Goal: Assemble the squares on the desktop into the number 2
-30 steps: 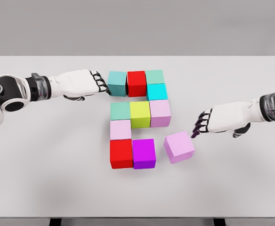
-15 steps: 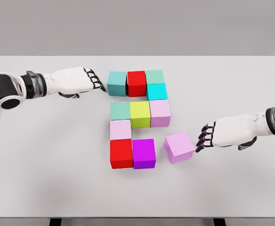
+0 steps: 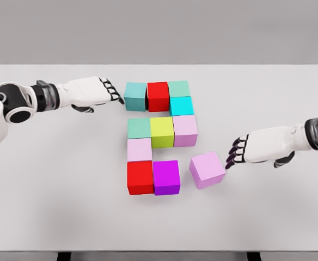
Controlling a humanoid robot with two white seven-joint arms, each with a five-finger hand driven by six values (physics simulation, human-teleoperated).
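The white surface (image 3: 50, 190) carries coloured squares (image 3: 161, 132) packed together in the middle. The loose pink square (image 3: 207, 169) lies tilted just beside their lower right. The right hand (image 3: 236, 153), fingers spread, is just beside it. The left hand (image 3: 109, 91), fingers extended, holds nothing.

Bare table (image 3: 268, 212) lay open around my right hand (image 3: 257, 150); only the tilted pink cube (image 3: 207, 169) stood before my fingertips (image 3: 232, 157), blocks (image 3: 153, 132) beyond.

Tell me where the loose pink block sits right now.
In the head view the loose pink block lies right of centre, turned askew, a small gap right of the purple block, with the right hand just to its right.
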